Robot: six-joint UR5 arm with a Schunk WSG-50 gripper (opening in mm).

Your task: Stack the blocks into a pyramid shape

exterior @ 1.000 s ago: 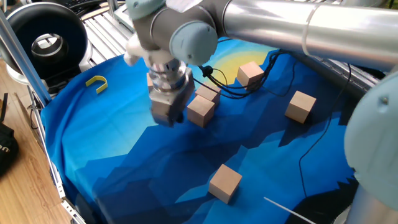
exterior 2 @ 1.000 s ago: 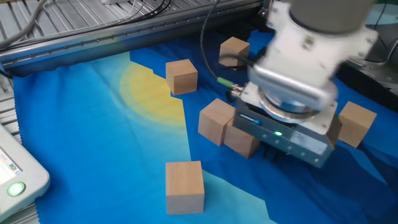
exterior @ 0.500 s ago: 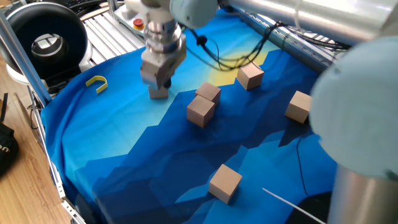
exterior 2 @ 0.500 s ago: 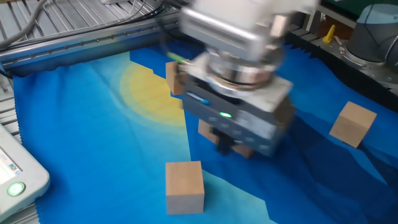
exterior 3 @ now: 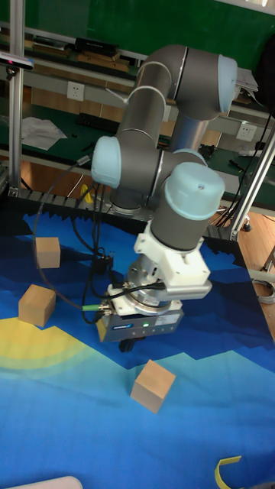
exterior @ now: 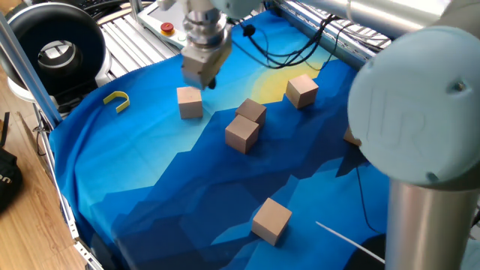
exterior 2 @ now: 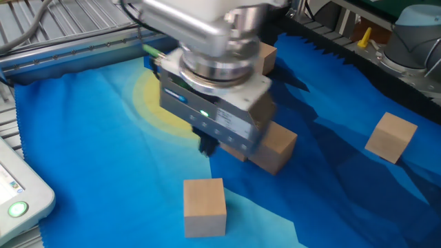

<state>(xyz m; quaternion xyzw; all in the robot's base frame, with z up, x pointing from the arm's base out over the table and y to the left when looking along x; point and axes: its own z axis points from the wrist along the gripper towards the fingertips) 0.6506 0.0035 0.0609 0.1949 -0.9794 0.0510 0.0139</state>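
While the grey two-finger gripper hangs just above the table at the far left, one plain light tan wooden cube sits on the blue cloth with a yellow patch directly below and slightly nearer than the fingertips, apart from them. The pincer grasps nothing, and its fingers are nearly closed. In the other fixed view this same cube stands alone on the cloth in front of the gripper, and in the tall fixed view it lies just below the gripper. Two more tan cubes sit close together near the middle of the cloth, the nearer one just beside the farther one, corner to corner. A fourth cube rests farther right, at the edge of the yellow patch. A fifth cube lies well apart at the near side of the cloth. A sliver of a sixth cube shows at the right, mostly hidden behind the arm's large grey joint. None of the cubes is stacked on another. A small yellow curved hook-shaped piece lies at the far left of the cloth, left of the cube below the gripper.
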